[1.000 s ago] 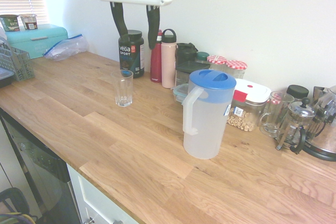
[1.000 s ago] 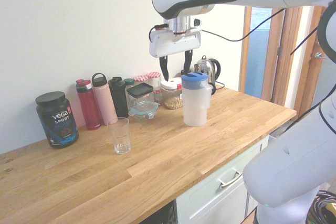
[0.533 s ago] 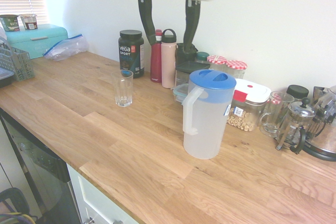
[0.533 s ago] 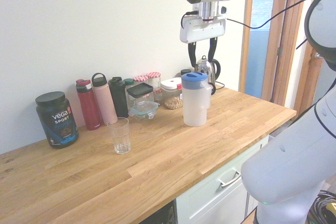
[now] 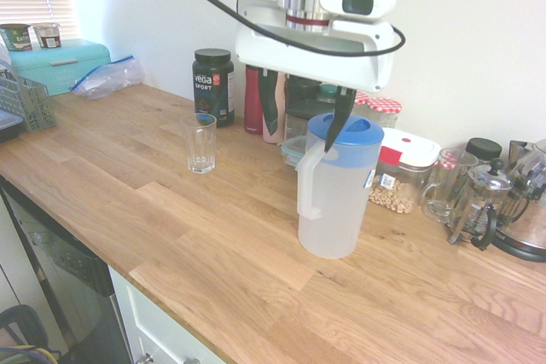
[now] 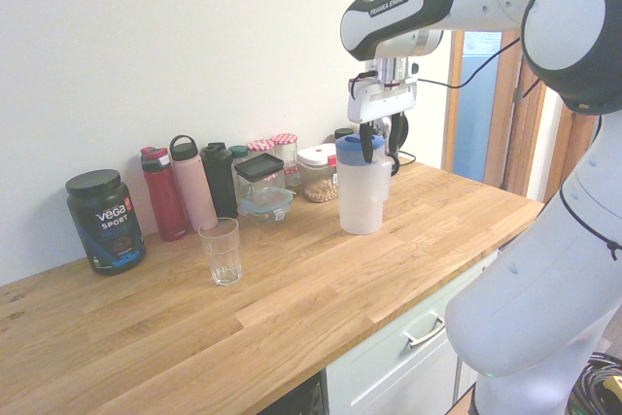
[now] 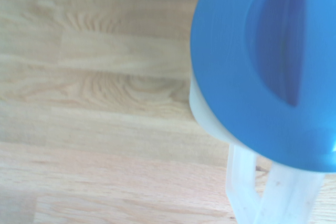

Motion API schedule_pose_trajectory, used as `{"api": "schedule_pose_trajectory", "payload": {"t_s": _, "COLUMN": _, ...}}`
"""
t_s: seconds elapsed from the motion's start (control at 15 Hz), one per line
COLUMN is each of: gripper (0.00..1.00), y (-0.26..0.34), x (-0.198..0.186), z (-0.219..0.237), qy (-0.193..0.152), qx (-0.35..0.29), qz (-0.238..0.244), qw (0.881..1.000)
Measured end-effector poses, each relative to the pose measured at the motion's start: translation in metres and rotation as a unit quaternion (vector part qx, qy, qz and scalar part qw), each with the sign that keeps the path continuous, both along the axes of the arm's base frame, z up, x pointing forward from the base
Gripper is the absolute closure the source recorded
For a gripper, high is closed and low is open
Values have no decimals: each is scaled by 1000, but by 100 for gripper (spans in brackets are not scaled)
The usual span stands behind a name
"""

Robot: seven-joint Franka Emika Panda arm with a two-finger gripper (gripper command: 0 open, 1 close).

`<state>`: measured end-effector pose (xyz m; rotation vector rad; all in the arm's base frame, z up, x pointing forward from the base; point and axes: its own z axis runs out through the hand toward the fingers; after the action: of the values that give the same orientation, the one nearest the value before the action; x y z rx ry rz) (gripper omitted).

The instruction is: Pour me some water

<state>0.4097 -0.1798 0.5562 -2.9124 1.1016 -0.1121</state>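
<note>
Gripper (image 5: 304, 125) hangs wide open and empty above the jug (image 5: 334, 187) (blue lid), glass (image 5: 201, 143) well apart.

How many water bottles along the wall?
3: red bottle beside the Vega tub, pink bottle next to it, black bottle next, all standing behind the empty glass. More may be hidden.

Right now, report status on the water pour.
Gripper above pitcher, jaws open, nothing held. Pitcher upright on counter, lid on. Glass empty, standing apart. Bottles crowd behind.
</note>
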Motion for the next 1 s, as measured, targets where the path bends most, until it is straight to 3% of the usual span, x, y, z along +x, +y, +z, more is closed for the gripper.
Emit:
{"api": "schedule_pose_trajectory", "payload": {"t_s": 0.13, "gripper": 0, "y": 0, "x": 1, "z": -10, "qy": -5, "qx": -1, "qz": -12, "qw": 1000}}
{"api": "schedule_pose_trajectory", "payload": {"t_s": 0.2, "gripper": 100, "y": -2, "x": 2, "z": -14, "qy": -9, "qx": -2, "qz": -32, "qw": 999}}
{"api": "schedule_pose_trajectory", "payload": {"t_s": 0.53, "gripper": 100, "y": -5, "x": 6, "z": -23, "qy": -28, "qx": -3, "qz": -111, "qw": 993}}
{"api": "schedule_pose_trajectory", "payload": {"t_s": 1.0, "gripper": 100, "y": -9, "x": 8, "z": -30, "qy": -20, "qx": -5, "qz": -120, "qw": 993}}
